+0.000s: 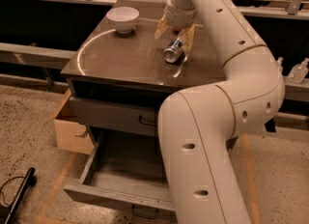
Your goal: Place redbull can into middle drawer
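The gripper [172,41] hangs low over the back right part of the cabinet top [120,56], its two fingers [161,27] spread apart on either side of the can's far end. The can [173,52] lies on its side on the top, shiny end toward the camera. Whether the fingers touch it is hard to tell from here. A white bowl [122,18] stands at the back left, well apart. Below, the middle drawer [113,196] is pulled out, and the handled drawer [113,116] above it is shut. A cardboard box [71,132] sits on the floor at the cabinet's left.
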You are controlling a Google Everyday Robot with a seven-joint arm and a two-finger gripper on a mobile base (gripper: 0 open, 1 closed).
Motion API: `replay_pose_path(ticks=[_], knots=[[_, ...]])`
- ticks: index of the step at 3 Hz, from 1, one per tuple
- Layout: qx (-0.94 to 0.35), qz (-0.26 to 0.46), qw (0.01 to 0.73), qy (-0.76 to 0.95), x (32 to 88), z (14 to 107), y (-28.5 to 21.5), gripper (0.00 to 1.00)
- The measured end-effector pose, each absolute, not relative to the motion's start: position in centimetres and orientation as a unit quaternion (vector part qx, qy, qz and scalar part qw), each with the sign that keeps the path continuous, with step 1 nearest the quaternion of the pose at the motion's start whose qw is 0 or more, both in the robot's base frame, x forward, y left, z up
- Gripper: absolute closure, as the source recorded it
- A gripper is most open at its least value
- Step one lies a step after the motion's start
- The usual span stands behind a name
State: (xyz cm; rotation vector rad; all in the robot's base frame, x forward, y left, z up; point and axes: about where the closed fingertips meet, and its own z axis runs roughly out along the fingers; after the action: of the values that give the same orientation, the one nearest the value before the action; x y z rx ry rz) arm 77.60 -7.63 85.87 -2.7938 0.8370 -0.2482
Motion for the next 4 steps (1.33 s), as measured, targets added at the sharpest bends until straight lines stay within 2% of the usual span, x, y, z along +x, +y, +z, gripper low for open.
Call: replay_pose_path(ticks=[3,4], knots=[[-0.939,-0.092,0.116,0.309,75.7,89.3,-9.4,0.99],[-0.912,-0.114,0.167,0.356,73.7,93.7,-10.7,1.00]])
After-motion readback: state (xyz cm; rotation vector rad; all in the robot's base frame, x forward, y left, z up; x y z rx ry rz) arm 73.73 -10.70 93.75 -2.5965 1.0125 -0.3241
